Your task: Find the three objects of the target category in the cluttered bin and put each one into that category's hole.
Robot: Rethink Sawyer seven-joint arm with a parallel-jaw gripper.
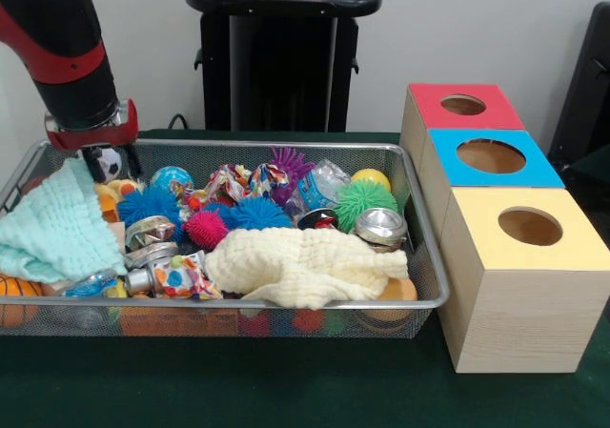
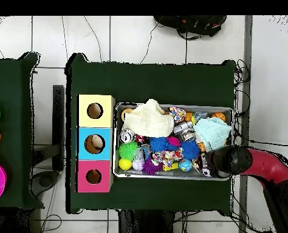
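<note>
Front: red-and-black arm's gripper (image 1: 107, 161) low in the wire-mesh bin's (image 1: 419, 256) corner, apparently over a small soccer ball (image 1: 110, 164); grip state indiscernible. Overhead: gripper (image 2: 208, 162) beside mint cloth (image 2: 213, 131); three coloured-top hole boxes (image 2: 95, 143) adjoin the bin's opposite end

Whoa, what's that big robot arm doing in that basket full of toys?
The red and black robot arm is reaching down into one end of a wire basket packed with spiky balls, shiny tins and cloths. Its end effector is down among the toys beside a mint green cloth, near a small soccer ball; whether it is holding anything is hidden. Next to the basket stand three wooden boxes with holes: red, blue and yellow. Something already lies in the blue one.
</note>
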